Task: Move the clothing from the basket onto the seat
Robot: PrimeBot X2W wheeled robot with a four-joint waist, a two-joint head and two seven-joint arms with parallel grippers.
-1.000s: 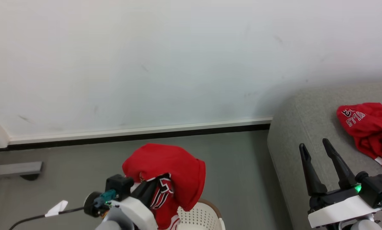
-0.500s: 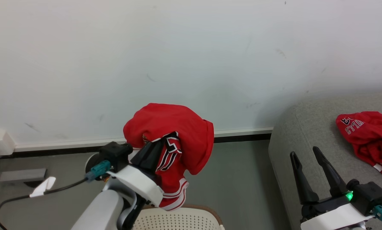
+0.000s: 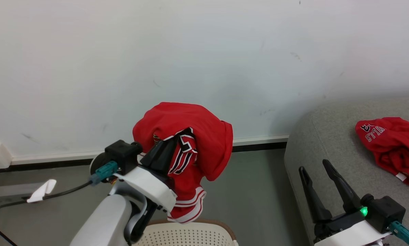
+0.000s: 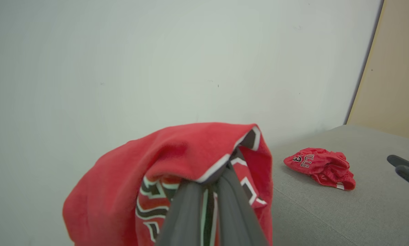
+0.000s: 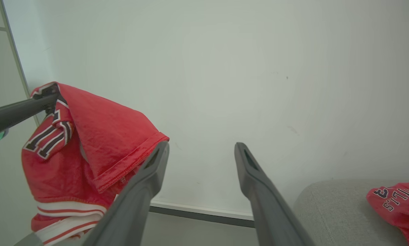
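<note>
Two grippers are showing. The left gripper (image 3: 167, 152) is clamping shut on a red jersey (image 3: 204, 143), holding it draped above the basket (image 3: 197, 235). The seat (image 3: 331, 136) is lying to the robot's right of it, nearer the right gripper (image 3: 313, 164), which is hanging wide open and empty. The left wrist view is adding the seat's broad top, where a second red garment (image 4: 319, 167) is lying.

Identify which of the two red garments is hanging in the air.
The striped-hem garment pinched in the left gripper, above the basket; the other garment lies crumpled on the sofa.
</note>
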